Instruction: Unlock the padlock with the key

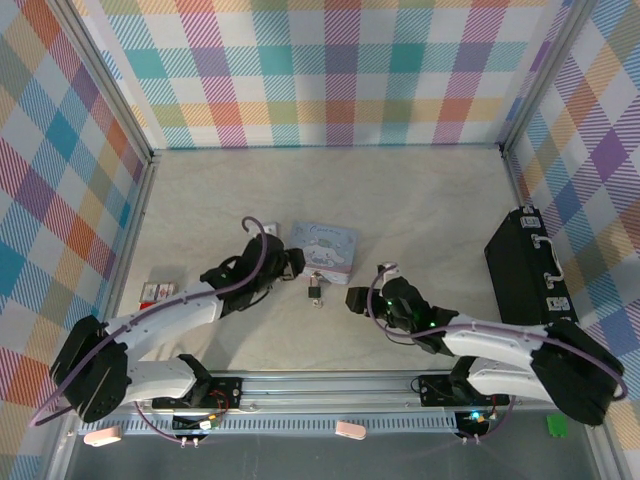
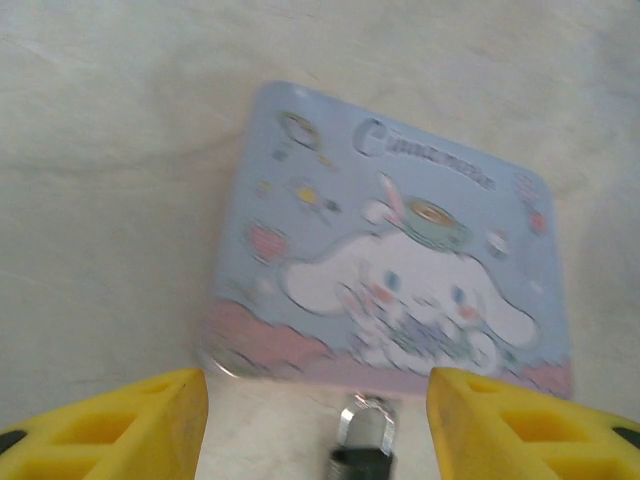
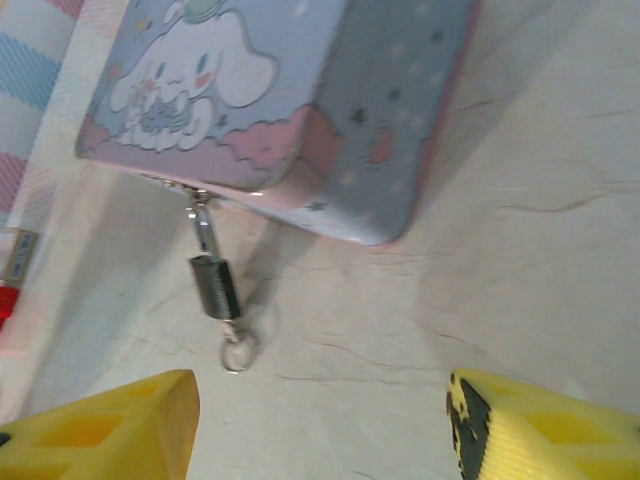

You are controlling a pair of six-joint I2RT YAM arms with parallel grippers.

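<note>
Fingers of the left gripper (image 2: 315,405) stood wide apart, empty, the padlock (image 2: 362,445) between them. The right gripper (image 3: 320,410) gaped empty too, padlock ahead of its fingers. Farther out sat the shut tin (image 2: 400,240), contents hidden, padlock hooked at its near edge.

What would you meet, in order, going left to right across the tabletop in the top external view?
small red-and-white box → left gripper → padlock → right gripper → black case. The tin is left out because it overlaps the padlock and both grippers.
</note>
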